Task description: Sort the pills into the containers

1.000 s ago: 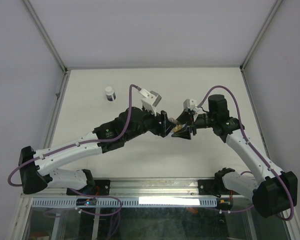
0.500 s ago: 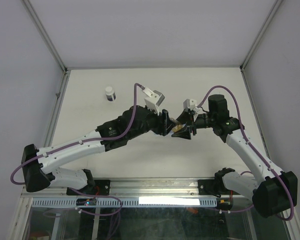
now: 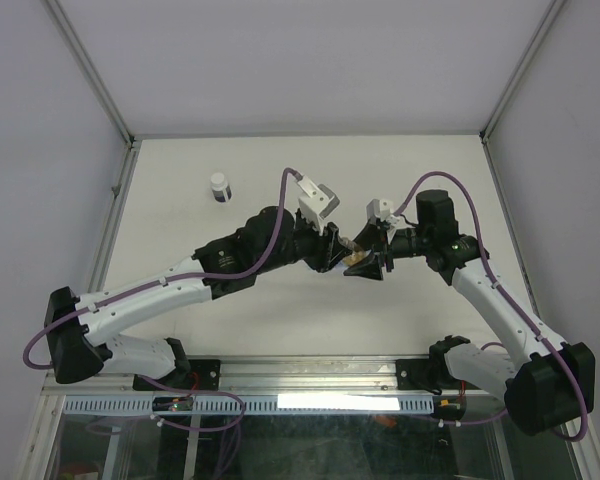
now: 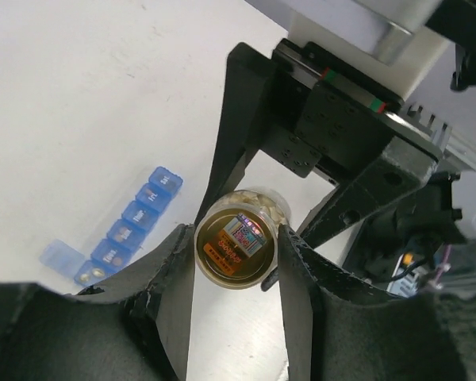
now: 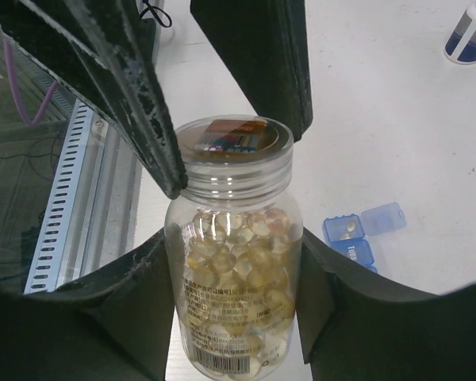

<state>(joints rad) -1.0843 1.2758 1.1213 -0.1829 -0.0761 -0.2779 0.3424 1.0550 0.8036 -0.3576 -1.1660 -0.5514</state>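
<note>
Both jaws meet on one clear bottle [image 5: 234,317] held over the desk [image 3: 280,320]. My right jaws grip its body. My left jaws are narrow around its cap [image 4: 236,242], with a finger against each side. Most pills [image 5: 230,262] sit packed inside the bottle, amber. Just beside the bottle, on the desk, lies the blue organiser [image 4: 135,226]; its end lid is open and I see a pill inside. Well away from the bottle stands a white-capped vial [image 3: 219,187].
</note>
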